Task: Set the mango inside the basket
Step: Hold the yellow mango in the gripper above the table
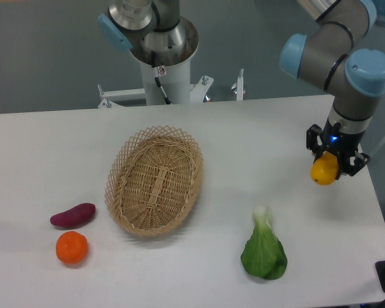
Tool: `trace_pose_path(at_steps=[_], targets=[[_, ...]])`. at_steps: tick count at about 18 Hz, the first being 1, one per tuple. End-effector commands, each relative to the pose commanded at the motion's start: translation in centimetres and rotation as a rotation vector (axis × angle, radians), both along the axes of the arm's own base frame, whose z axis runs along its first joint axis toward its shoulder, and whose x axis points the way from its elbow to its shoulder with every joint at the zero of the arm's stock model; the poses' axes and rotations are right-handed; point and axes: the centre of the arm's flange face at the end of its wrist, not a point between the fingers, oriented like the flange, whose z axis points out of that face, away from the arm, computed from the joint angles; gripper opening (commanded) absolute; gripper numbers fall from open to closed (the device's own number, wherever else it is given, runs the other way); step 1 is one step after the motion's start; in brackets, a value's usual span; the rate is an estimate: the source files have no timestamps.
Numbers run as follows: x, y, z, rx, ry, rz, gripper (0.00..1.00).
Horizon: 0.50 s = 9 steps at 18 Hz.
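You have a flat white table (256,128) carrying four things. The oval tan wicker basket (155,181) sits near the middle. At your near-left corner a purple sweet potato (73,215) lies just above a round orange tangerine (72,248). A leafy green bok choy (264,251) lies right of the basket, toward the front edge.

The mango (323,171) is yellow-orange, and the gripper (335,168) around it is black with a small blue light. The basket (154,180) is tan wicker, with an open lattice rim and a tight weave inside. The sweet potato (73,215) is purple, the tangerine (72,248) orange. The leafy vegetable (264,252) is green with a pale stem. The table (244,141) is white.
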Motion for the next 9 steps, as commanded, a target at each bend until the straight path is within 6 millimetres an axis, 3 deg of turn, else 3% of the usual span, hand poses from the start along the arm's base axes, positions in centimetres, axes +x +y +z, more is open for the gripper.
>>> trace_pose_path(at_steps=[9], targets=[[0.00, 0.10, 0.15, 0.000, -0.001, -0.001, 0.40]])
